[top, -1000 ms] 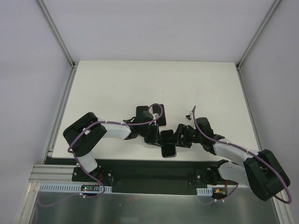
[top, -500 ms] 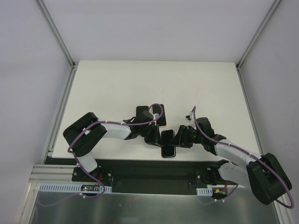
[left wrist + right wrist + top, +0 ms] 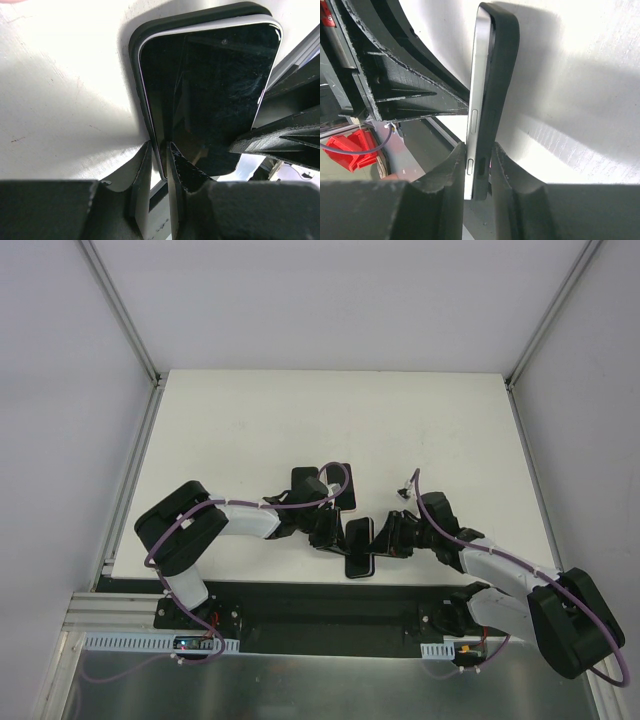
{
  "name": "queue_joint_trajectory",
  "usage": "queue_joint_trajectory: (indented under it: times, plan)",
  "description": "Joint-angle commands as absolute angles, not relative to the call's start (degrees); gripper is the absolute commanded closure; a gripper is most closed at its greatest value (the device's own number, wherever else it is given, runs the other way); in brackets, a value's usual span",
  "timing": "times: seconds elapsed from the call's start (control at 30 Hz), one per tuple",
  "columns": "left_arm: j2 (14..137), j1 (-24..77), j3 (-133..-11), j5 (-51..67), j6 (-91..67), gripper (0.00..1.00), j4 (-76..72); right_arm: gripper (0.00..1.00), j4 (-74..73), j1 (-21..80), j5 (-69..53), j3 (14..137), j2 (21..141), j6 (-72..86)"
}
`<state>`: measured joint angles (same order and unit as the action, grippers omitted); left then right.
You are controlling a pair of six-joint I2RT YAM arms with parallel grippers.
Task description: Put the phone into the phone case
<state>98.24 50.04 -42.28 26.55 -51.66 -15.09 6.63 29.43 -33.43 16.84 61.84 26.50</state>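
The phone lies screen up, its silver side with a long button and a small slot facing the camera, and the black phone case lies flat against its underside. The right hand grips their near end: one finger presses the silver side, the other bears on the case. From the left, a black ribbed part meets the phone's edge. Beyond is the white tabletop; a red object and purple cable show lower left.
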Motion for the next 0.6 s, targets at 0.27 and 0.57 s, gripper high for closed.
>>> queue_joint_trajectory:
  times: [0.27,0.57]
  plan:
    - [98.4,52.0,-41.6,25.0,-51.6,0.85,-15.1,0.61,8.6,30.4,-39.0,19.5,58.2,27.7]
    - [97.7,52.3,-40.9,24.3,-52.0,0.85,-15.1,0.91,6.1,30.4,-37.4,20.1,59.2,26.1]
